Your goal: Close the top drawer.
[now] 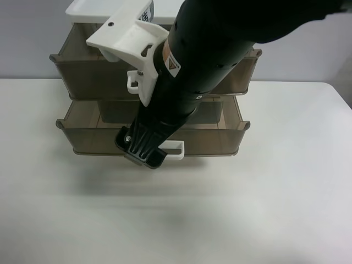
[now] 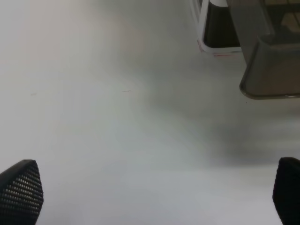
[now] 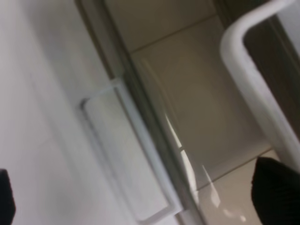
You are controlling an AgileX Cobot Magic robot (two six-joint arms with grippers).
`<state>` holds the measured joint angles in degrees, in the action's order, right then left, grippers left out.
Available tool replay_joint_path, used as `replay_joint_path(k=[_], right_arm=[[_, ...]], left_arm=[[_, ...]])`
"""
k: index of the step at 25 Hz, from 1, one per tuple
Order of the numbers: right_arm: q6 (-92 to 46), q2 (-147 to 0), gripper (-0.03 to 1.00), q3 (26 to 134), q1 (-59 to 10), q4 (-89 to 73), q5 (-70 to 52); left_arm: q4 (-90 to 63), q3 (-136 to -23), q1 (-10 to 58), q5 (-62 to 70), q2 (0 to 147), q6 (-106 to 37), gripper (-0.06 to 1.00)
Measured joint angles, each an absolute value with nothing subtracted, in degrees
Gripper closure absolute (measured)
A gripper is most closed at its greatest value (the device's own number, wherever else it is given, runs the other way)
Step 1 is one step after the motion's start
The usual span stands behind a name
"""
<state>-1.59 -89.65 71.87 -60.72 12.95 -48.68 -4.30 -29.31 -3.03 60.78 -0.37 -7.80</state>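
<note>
The top drawer (image 1: 82, 71) is smoky translucent plastic and stands pulled out under the unit's white top. Its white loop handle (image 1: 133, 82) peeks out beside the black arm that crosses it. That arm's gripper (image 1: 141, 149) hangs in front of the drawers; the right wrist view shows it is my right gripper (image 3: 140, 197), open and empty. A white handle (image 3: 253, 79) is close to one fingertip (image 3: 276, 192); it belongs to the top drawer. My left gripper (image 2: 154, 192) is open over bare table, away from the drawers.
The matching lower drawer (image 1: 99, 137) is also pulled out, with its white handle (image 1: 175, 149) beside my right gripper. A second, farther handle (image 3: 126, 159) shows in the right wrist view. A smoky drawer corner (image 2: 272, 75) shows in the left wrist view. The white table (image 1: 275, 209) spreads in front.
</note>
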Motion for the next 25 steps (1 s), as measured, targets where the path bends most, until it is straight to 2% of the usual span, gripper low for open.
replay_joint_path(k=[13, 25], right_arm=[[-4.85, -90.78, -0.03, 72.61, -52.56, 12.81, -38.76], [-5.36, -99.52, -0.03, 82.27, -50.11, 14.14, -38.85]], left_arm=[[-4.3, -29.31, -3.03, 60.78, -0.37, -7.8, -0.05], [-4.3, -29.31, -3.03, 60.78, -0.37, -7.8, -0.05]])
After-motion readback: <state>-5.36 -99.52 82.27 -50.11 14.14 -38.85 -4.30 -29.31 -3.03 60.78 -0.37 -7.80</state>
